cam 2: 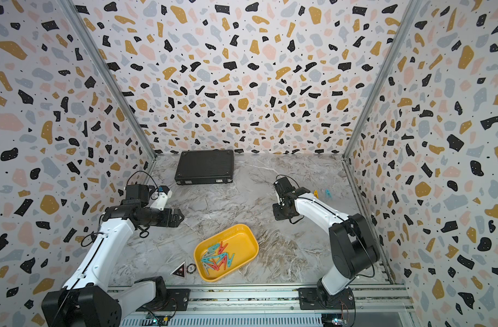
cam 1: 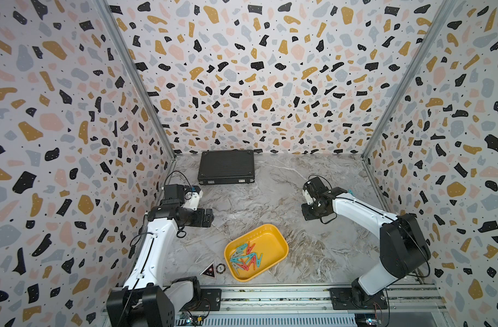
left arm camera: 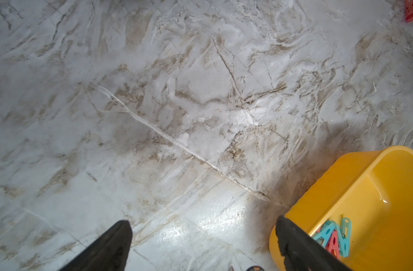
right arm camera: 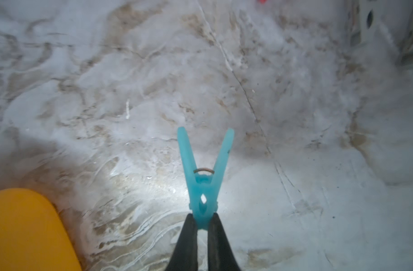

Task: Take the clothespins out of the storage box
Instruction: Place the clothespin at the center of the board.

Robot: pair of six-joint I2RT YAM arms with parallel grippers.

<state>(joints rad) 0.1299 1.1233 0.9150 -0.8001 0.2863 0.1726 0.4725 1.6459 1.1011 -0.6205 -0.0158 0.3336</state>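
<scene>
The storage box (cam 1: 271,240) (cam 2: 240,239) lies at an angle in the lower centre of both top views, on the marbled table (cam 1: 270,198). The clothespins (cam 1: 246,258) (cam 2: 217,257), teal, red and pale, lie tangled in its lower-left half, and the upper-right half is bare yellow floor. At the left of the frame, up and left of the box, the left gripper (cam 1: 209,218) (cam 2: 179,218) points toward the right with its jaws spread wide and nothing between them. In the left wrist view its two black fingers (left arm camera: 116,244) stand far apart at the lower edge, with bare table between them (left arm camera: 202,223). The right-hand finger overlaps the near corner of the box (left arm camera: 365,187), where a few teal and red pins (left arm camera: 334,237) show. A red clothespin (left arm camera: 412,10) lies on the table in the upper right corner of that view. The right gripper (cam 1: 309,211) (cam 2: 280,212) sits right of centre, up and right of the box and well apart from it. In the right wrist view its fingers (right arm camera: 187,234) are pinched together on the closed tip of a teal clothespin (right arm camera: 204,178), whose two legs fan out toward the top of the frame above the table. The held pin is hidden under the gripper in the top views. Past the right arm in a top view, two small pieces rest on the table side by side. They are probably a yellow clothespin (cam 2: 315,193) and a second teal one (cam 2: 328,193), though they are too small to be sure. A black case (cam 1: 226,167) lies flat at the back, upper centre. A triangular badge (cam 1: 209,271) and a round token (cam 1: 220,268) sit just left of the box.
</scene>
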